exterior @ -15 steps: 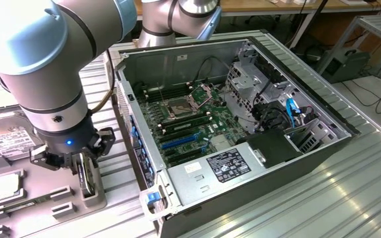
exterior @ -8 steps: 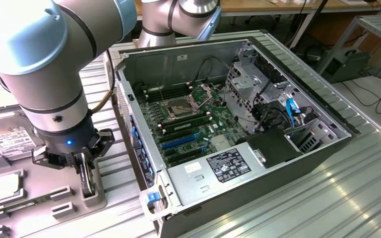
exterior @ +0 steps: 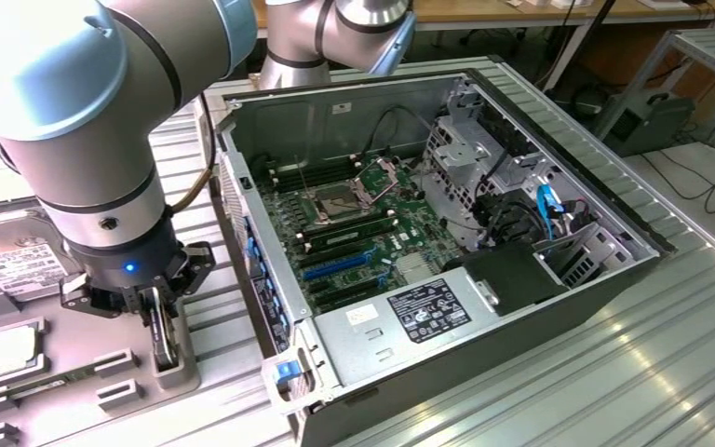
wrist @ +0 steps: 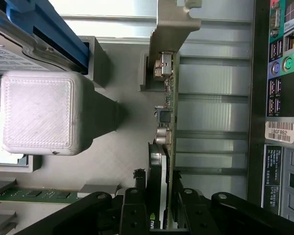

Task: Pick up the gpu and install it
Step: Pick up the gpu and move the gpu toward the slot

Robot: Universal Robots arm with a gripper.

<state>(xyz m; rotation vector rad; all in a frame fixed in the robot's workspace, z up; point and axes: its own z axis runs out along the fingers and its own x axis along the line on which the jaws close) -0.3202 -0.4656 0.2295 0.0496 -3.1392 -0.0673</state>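
Observation:
The gpu (exterior: 160, 332) stands on edge in a grey holder slot at the exterior view's left, beside the open computer case (exterior: 581, 307). My gripper (exterior: 146, 312) reaches down over it, with a finger on each face of the card. In the wrist view the gpu (wrist: 167, 122) runs away from me edge-on, its black cooler on one face, the circuit board on the other and the silvery bracket (wrist: 172, 29) at the far end. My gripper (wrist: 161, 215) is shut on the card's near end.
Inside the case lie the motherboard (exterior: 370, 219) and its blue slots (exterior: 339, 265). On the grey parts tray (exterior: 109, 396) sit a hard drive (exterior: 16, 261), a processor (exterior: 10, 349) and a memory stick (exterior: 47, 382). The case's rear ports (wrist: 281, 73) lie close beside the card, and a grey block (wrist: 39, 112) stands on its other side.

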